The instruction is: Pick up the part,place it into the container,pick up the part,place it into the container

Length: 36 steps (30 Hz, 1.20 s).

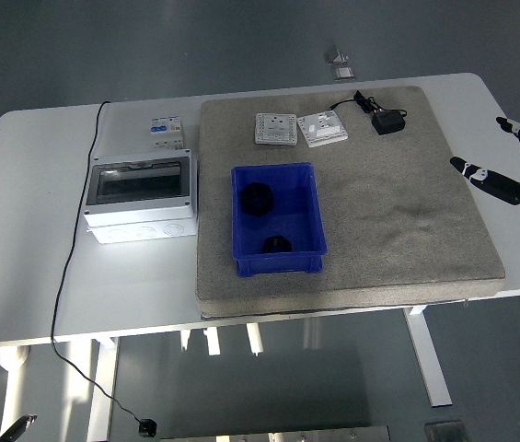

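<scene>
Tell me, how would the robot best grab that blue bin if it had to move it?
Probably by the blue bin's right long rim, coming from the right where the right hand hovers open. The raised lip offers fingers a hold, and the mat there is bare.

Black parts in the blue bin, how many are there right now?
2. One part sits at the bin's far left; the other part lies near its front wall, toward the middle. None shows on the mat.

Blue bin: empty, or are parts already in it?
Not empty. The blue bin holds two black parts, one near its back left and one toward its front. No hand is over it.
</scene>
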Each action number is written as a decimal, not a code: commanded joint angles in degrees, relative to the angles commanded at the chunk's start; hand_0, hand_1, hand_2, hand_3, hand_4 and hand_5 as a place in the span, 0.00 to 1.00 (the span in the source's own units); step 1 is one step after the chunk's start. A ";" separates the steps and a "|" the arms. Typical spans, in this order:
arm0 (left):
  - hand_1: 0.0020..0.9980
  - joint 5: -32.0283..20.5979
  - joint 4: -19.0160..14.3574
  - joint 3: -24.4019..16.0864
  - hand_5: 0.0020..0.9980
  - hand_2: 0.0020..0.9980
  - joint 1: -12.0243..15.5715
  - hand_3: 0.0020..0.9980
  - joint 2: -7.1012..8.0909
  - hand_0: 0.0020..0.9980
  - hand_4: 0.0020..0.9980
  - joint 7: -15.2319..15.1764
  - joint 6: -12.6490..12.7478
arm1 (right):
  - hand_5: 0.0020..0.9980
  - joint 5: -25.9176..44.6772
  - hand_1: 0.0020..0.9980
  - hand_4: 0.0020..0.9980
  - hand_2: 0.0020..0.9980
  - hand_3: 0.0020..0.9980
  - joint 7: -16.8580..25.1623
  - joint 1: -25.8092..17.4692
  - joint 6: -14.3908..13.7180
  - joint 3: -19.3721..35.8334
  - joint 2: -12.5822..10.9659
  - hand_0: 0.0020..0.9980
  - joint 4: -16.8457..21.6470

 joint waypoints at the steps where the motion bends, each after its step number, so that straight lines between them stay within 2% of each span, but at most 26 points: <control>1: 0.70 0.00 0.00 0.00 0.84 0.74 0.00 0.81 0.00 0.69 0.87 -0.01 0.00 | 0.64 -0.02 1.00 1.00 0.96 0.99 0.03 -0.04 -0.08 0.15 -0.02 1.00 -0.01; 2: 0.70 0.00 0.01 -0.01 0.84 0.74 0.00 0.81 0.01 0.69 0.87 -0.02 0.00 | 0.64 -0.01 1.00 1.00 0.96 0.99 0.14 -0.16 -0.33 0.61 -0.08 1.00 -0.04; 3: 0.70 -0.01 0.02 0.00 0.84 0.74 0.00 0.81 0.03 0.69 0.87 -0.05 -0.01 | 0.63 0.15 1.00 1.00 1.00 1.00 0.33 -0.28 -0.63 1.07 -0.16 1.00 -0.04; 8: 0.70 -0.16 0.04 0.13 0.84 0.74 0.01 0.81 0.10 0.69 0.87 -0.11 0.00 | 0.63 3.83 1.00 1.00 1.00 1.00 2.92 -1.00 -3.09 3.09 -0.61 1.00 0.06; 9: 0.70 -0.25 0.04 0.20 0.84 0.74 0.02 0.81 0.12 0.69 0.87 -0.12 0.01 | 0.71 5.00 1.00 1.00 1.00 1.00 3.79 -1.21 -3.72 3.48 -0.68 1.00 0.09; 14: 0.70 -0.74 0.04 0.56 0.84 0.74 0.06 0.81 0.22 0.69 0.87 -0.19 0.08 | 0.71 10.56 1.00 1.00 1.00 1.00 7.25 -2.11 -6.09 4.96 -0.87 1.00 0.12; 15: 0.70 -0.83 0.03 0.62 0.84 0.74 0.07 0.81 0.25 0.69 0.87 -0.20 0.09 | 0.83 11.76 1.00 1.00 0.99 1.00 7.88 -2.23 -6.45 5.15 -0.89 1.00 0.11; 22: 0.70 -0.96 -0.02 0.73 0.84 0.74 0.04 0.81 0.43 0.69 0.87 -0.12 0.08 | 0.84 18.24 1.00 1.00 0.97 1.00 10.58 -2.81 -7.82 6.24 -0.92 1.00 -0.12; 32: 0.70 -1.14 -0.22 1.01 0.85 0.74 0.02 0.81 0.88 0.69 0.87 0.34 0.12 | 0.84 20.62 1.00 1.00 0.97 1.00 11.94 -3.88 -8.63 7.74 -1.08 1.00 0.16; 33: 0.70 -0.96 -0.28 0.86 0.85 0.74 0.03 0.81 0.97 0.69 0.87 0.51 0.14 | 0.83 20.74 0.96 1.00 0.95 1.00 11.96 -4.03 -8.68 7.88 -1.08 1.00 0.18; 36: 0.70 0.10 -0.49 0.08 0.85 0.74 -0.02 0.81 1.31 0.69 0.87 1.23 0.17 | 0.83 20.89 0.96 1.00 0.95 1.00 11.92 -4.54 -8.82 8.50 -1.03 1.00 0.24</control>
